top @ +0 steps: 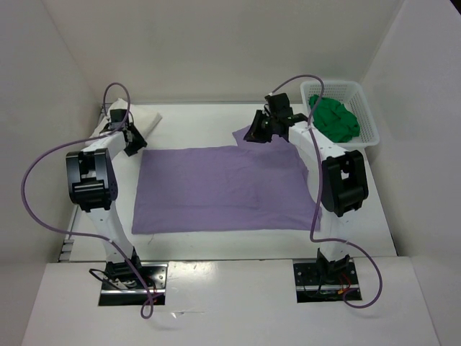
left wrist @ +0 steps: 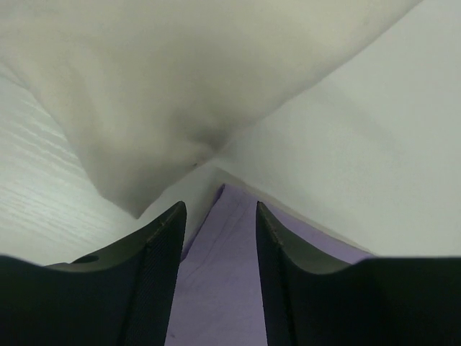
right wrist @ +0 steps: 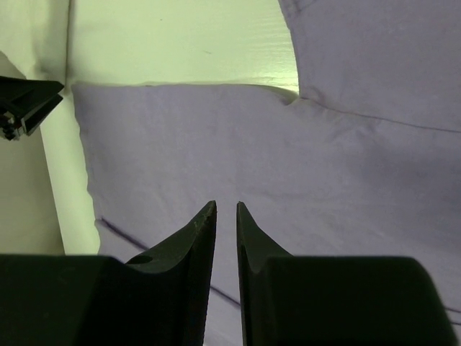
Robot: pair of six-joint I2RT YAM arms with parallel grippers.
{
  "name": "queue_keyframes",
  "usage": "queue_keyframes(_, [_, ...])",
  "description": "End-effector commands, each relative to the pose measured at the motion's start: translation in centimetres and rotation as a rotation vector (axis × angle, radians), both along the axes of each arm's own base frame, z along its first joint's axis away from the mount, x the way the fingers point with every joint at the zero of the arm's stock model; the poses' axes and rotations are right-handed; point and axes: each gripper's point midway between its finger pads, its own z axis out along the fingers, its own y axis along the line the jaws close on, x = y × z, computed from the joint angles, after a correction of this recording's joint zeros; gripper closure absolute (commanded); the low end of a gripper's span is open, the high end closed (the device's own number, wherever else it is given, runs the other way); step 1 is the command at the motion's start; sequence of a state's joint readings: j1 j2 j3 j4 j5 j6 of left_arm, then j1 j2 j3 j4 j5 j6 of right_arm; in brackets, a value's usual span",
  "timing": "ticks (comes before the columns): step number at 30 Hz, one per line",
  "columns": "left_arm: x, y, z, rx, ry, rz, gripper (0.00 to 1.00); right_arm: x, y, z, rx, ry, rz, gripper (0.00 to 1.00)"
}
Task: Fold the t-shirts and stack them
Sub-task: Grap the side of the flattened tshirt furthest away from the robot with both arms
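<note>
T-shirts: three – purple t-shirt [top: 223, 191], green t-shirt [top: 336, 120], white t-shirt [top: 148, 115]
Basket [top: 366, 104]: one
Robot arms: two – left arm [top: 91, 177], right arm [top: 344, 184]
Cables [top: 24, 189]: two

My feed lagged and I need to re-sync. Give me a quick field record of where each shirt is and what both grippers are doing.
purple shirt: spread flat, mid-table
white shirt: far-left corner of the table
green shirt: bunched in the basket, far right
left gripper: open, over the purple shirt's far-left corner
right gripper: narrowly open, nothing gripped, above the purple shirt's far-right part
</note>
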State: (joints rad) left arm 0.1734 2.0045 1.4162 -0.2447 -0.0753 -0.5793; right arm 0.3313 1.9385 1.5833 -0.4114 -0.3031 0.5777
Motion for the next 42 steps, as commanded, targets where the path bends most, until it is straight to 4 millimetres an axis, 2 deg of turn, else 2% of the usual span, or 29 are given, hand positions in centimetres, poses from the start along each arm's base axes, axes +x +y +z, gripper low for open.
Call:
queue_keyframes(1, [1.9, -0.1, 0.5, -0.007, -0.049, -0.018, 0.5, 0.4, 0.9, 1.0, 0.031, -0.056, 0.039, 0.77])
queue_keyframes(3, [2.1, 0.2, 0.6, 0.003, -0.057, -0.011, 0.5, 0.4, 0.9, 1.0, 0.031, -0.056, 0.039, 0.77])
queue_keyframes(5, [2.2, 0.3, -0.2, 0.007, -0.042, -0.005, 0.53, 0.2, 0.8, 0.7, 0.028, -0.047, 0.039, 0.77])
queue_keyframes(9, [2.9, -0.4, -0.2, 0.014, -0.042, -0.019, 0.54, 0.1, 1.0, 0.8, 0.043, -0.054, 0.04, 0.77])
queue_keyframes(12, [2.8, -0.9, -1.3, 0.01, -0.02, -0.029, 0.56, 0.1, 1.0, 0.6, 0.051, -0.048, 0.033, 0.77])
queue_keyframes(14, [2.8, -0.9, -1.3, 0.01, -0.02, -0.029, 0.56, 0.1, 1.0, 0.6, 0.05, -0.048, 0.033, 0.77])
queue_keyframes(17, [2.7, -1.4, -2.3, 0.007, 0.0, -0.038, 0.61, 0.5, 0.8, 1.0, 0.041, -0.063, 0.018, 0.76])
queue_keyframes(20, [3.0, -1.4, -1.9, 0.015, -0.01, -0.045, 0.69, 1.4, 0.6, 1.6, 0.023, -0.079, -0.007, 0.76])
queue_keyframes(21, [2.7, -1.4, -2.3, 0.013, 0.001, -0.045, 0.71, 1.7, 0.3, 0.8, 0.006, -0.072, -0.023, 0.76])
queue_keyframes(22, [2.8, -1.4, -1.9, 0.014, -0.008, -0.045, 0.74, 2.2, 0.3, 0.8, 0.001, -0.077, -0.03, 0.76])
queue_keyframes(23, [2.4, -1.4, -2.3, 0.018, 0.005, -0.052, 0.75, 2.6, 0.5, 1.3, 0.006, -0.09, -0.03, 0.75])
queue_keyframes(24, [2.5, -1.2, -1.7, 0.029, -0.005, -0.044, 0.78, 3.3, -0.2, 1.7, 0.005, -0.1, -0.058, 0.75])
queue_keyframes(25, [2.1, -1.2, -2.1, 0.027, 0.007, -0.045, 0.79, 3.8, -0.4, 0.7, -0.016, -0.086, -0.075, 0.75])
queue_keyframes(26, [2.1, -1.1, -1.7, 0.036, -0.001, -0.039, 0.81, 4.9, -1.0, 1.4, -0.021, -0.109, -0.102, 0.75])
queue_keyframes(28, [2.1, -0.9, -1.7, 0.043, 0.0, -0.033, 0.84, 6.3, -2.3, 1.1, -0.054, -0.117, -0.154, 0.75])
queue_keyframes(30, [1.9, -0.7, -1.6, 0.051, 0.002, -0.026, 0.88, 8.8, -4.7, 0.8, -0.093, -0.143, -0.225, 0.74])
queue_keyframes(31, [1.9, -0.6, -0.9, 0.06, -0.011, -0.02, 0.9, 9.3, -4.9, 0.5, -0.106, -0.142, -0.237, 0.74])
queue_keyframes(32, [2.0, -0.4, -0.4, 0.069, -0.02, -0.014, 0.93, 11.1, -6.2, 0.2, -0.146, -0.161, -0.282, 0.72])
queue_keyframes(33, [1.8, -0.4, -0.5, 0.067, -0.01, -0.014, 0.95, 11.6, -7.1, -0.4, -0.172, -0.147, -0.31, 0.68])
queue_keyframes(34, [1.8, -0.2, 0.2, 0.079, -0.023, -0.006, 0.97, 12.2, -7.6, -0.9, -0.21, -0.152, -0.313, 0.66])
queue_keyframes(35, [1.6, -0.2, 0.7, 0.08, -0.029, -0.006, 1.0, 13.8, -8.2, -1.3, -0.244, -0.164, -0.353, 0.64])
queue_keyframes(36, [1.2, -0.3, 0.7, 0.079, -0.026, -0.006, 1.0, 13.9, -8.6, -2.2, -0.28, -0.144, -0.357, 0.62])
queue_keyframes(37, [1.3, 0.0, 1.6, 0.092, -0.042, 0.004, 1.0, 15.2, -8.7, -0.8, -0.29, -0.184, -0.363, 0.6])
queue_keyframes(38, [1.0, -0.1, 1.2, 0.091, -0.032, 0.004, 1.0, 15.7, -9.0, -3.3, -0.324, -0.148, -0.373, 0.59])
queue_keyframes(39, [1.2, 0.2, 2.1, 0.102, -0.055, 0.011, 1.0, 15.6, -9.3, -4.3, -0.357, -0.122, -0.369, 0.57])
queue_keyframes(40, [0.9, 0.1, 1.6, 0.1, -0.043, 0.011, 1.0, 16.7, -9.4, -2.9, -0.356, -0.158, -0.39, 0.57])
queue_keyframes(41, [0.9, 0.1, 2.1, 0.102, -0.053, 0.011, 1.0, 17.2, -10.0, -3.4, -0.391, -0.16, -0.408, 0.56])
queue_keyframes(42, [0.9, 0.1, 2.1, 0.102, -0.053, 0.011, 1.0, 17.5, -10.3, -5.8, -0.421, -0.127, -0.413, 0.54])
